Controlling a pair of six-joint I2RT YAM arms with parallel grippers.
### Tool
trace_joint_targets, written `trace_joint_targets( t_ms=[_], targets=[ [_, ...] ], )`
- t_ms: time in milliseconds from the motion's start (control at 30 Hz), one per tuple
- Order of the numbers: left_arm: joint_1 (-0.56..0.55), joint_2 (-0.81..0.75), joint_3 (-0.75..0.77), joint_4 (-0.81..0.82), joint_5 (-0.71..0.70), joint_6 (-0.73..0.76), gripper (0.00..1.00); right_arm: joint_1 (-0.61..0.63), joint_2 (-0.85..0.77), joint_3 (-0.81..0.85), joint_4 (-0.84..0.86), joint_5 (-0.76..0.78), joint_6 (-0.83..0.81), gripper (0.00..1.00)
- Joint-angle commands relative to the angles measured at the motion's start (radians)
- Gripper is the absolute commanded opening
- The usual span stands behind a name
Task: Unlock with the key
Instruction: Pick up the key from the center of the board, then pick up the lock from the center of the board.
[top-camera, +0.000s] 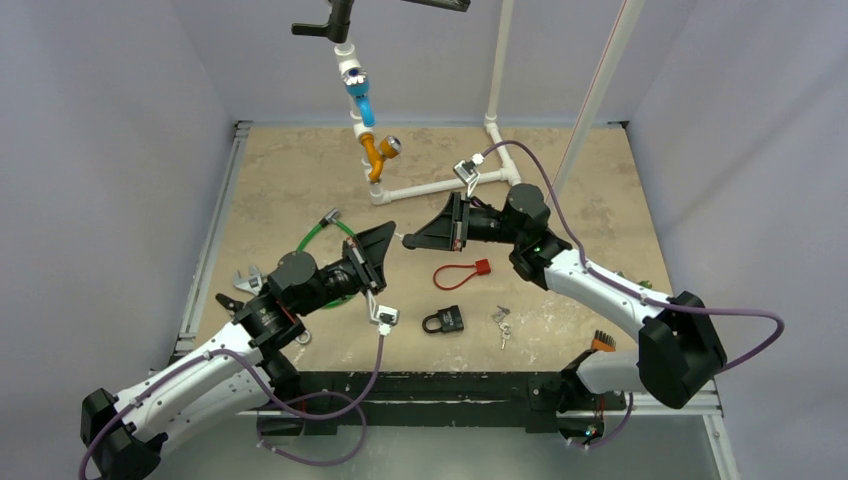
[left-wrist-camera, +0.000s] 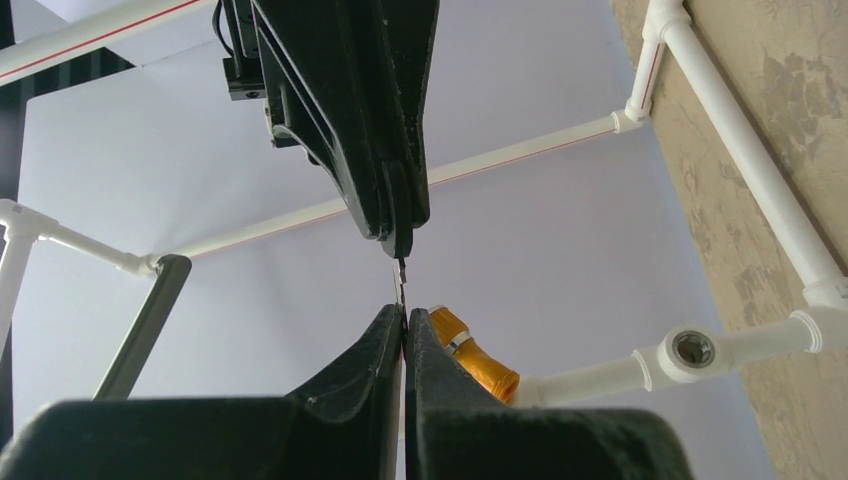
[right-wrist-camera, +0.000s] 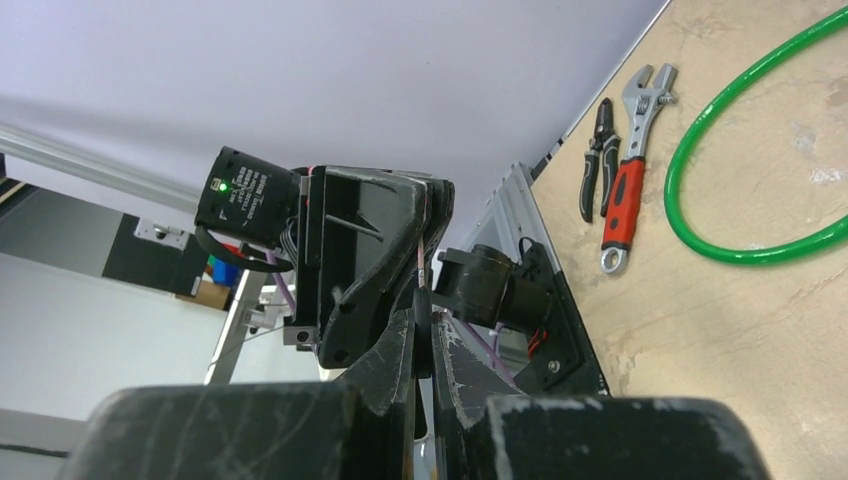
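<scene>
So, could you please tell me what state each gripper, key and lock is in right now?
Left gripper: shut on the key's near end.
Right gripper: shut on the key's far end.
Key: in the air, pinched between both grippers.
Padlock: flat on the table, shackle closed.
Spare keys: loose on the table, right of the padlock, untouched.

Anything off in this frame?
Yes. The left gripper and right gripper are both shut and meet tip to tip in midair, with a thin sliver I can't identify between the tips. The padlock and keys lie apart on the table, untouched.
</scene>
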Motion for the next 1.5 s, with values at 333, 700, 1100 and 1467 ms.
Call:
trace_joint_targets(
  t_ms=[333, 700, 1100, 1467],
  targets=[
    [-0.016, 0.03, 0.173, -0.327, -0.175, -0.376, 1.0, -0.071, -0.186, 0.04, -0.433, 0.128, -0.333, 0.0],
    [-0.047, 0.368, 0.542, -0.986, 0.116, -1.264, 1.0, -0.107, -0.41, 0.002, -0.962, 0.717, -0.524, 0.0],
    [-0.072, 0.919, 0.814, -1.191, 0.3, -1.468, 1.0, -0.109, -0.607, -0.001, -1.174, 0.953, -0.498, 0.0],
    [-0.197, 1.028, 0.771, -0.984, 0.252, -1.51, 1.0, -0.109, -0.682, 0.027, -1.27, 1.045, -0.452, 0.0]
  ],
)
